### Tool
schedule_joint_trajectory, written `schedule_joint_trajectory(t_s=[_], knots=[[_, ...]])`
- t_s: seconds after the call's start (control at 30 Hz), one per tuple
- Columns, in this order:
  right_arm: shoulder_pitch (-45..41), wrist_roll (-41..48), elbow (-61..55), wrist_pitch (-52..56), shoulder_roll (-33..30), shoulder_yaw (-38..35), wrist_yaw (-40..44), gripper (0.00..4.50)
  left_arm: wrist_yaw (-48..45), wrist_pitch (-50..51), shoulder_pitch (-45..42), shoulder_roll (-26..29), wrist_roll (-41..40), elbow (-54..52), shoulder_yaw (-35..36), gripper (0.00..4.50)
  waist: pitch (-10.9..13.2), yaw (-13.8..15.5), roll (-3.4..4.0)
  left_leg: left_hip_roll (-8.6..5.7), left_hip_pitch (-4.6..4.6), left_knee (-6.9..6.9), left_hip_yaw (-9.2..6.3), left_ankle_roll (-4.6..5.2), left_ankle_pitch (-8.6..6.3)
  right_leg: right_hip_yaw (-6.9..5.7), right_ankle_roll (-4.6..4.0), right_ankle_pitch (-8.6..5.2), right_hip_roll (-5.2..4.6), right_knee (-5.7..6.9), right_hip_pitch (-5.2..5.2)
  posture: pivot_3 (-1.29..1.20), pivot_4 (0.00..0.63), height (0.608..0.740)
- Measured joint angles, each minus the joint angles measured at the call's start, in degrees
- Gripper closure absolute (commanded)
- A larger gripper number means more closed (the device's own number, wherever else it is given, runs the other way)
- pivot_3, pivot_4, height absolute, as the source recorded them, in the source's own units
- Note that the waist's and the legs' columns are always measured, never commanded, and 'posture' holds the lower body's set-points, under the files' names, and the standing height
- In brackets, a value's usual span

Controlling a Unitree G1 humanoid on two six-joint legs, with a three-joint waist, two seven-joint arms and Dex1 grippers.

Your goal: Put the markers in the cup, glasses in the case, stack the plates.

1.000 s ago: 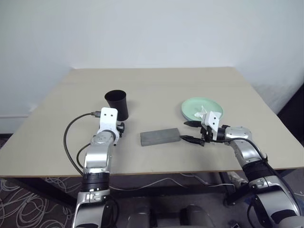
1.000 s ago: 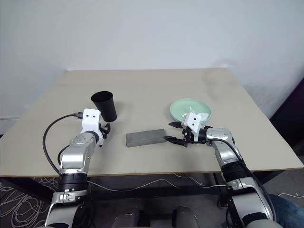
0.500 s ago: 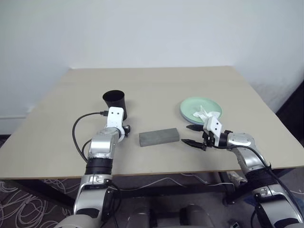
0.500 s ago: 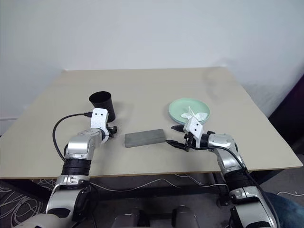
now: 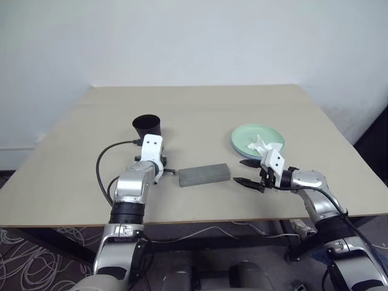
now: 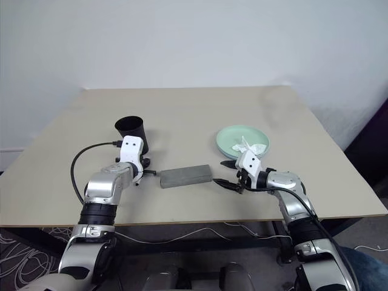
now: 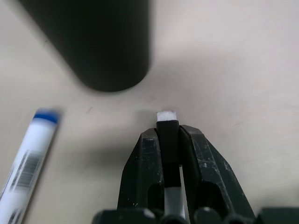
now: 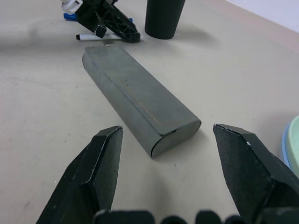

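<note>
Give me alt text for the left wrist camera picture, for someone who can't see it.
The left hand, its two black fingers closed on a black-capped marker, rests just short of the base of a black cup on a beige table. A blue-capped marker lies on the table beside it.
</note>
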Motion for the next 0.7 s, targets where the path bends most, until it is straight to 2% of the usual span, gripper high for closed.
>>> schedule_joint_trajectory(t_s=[0.2,0.37,0.53,0.7], knots=[[-1.3,-0.1,1.1,-0.3,0.7,0.0,-0.1,1.14,-8.1,-16.1,0.0,2.3,-0.1,-4.4,-4.6,4.38,0.0,0.0,0.02,0.00,0.01,-0.39,0.05,-0.07,0.04,0.04,-0.08,0.06,0.03,-0.37,-0.03,0.00,0.000,0.740],[-1.5,-0.1,1.7,-0.4,0.9,0.0,-0.1,1.14,-5.1,-35.9,-3.9,2.7,0.2,0.1,-1.9,4.38,0.0,0.0,0.01,0.00,-0.02,-0.64,0.05,-0.18,0.11,0.04,-0.13,0.09,0.12,-0.65,0.04,0.00,0.000,0.740],[-1.7,-0.4,2.0,-0.8,1.1,0.1,-0.1,1.14,5.1,-52.9,-13.3,7.5,3.7,17.1,2.3,4.38,0.0,-0.1,0.01,-0.04,0.03,-0.57,0.09,-0.16,0.12,0.03,-0.04,0.06,0.19,-0.66,0.16,0.00,0.000,0.740],[-1.8,-0.5,2.1,-0.9,1.2,0.1,-0.2,1.14,7.1,-62.5,-18.5,8.9,3.9,34.8,2.9,4.38,0.0,0.4,-0.02,-0.08,0.00,-0.42,0.09,-0.13,0.12,-0.07,0.03,0.04,0.12,-0.67,0.24,0.00,0.000,0.740]])
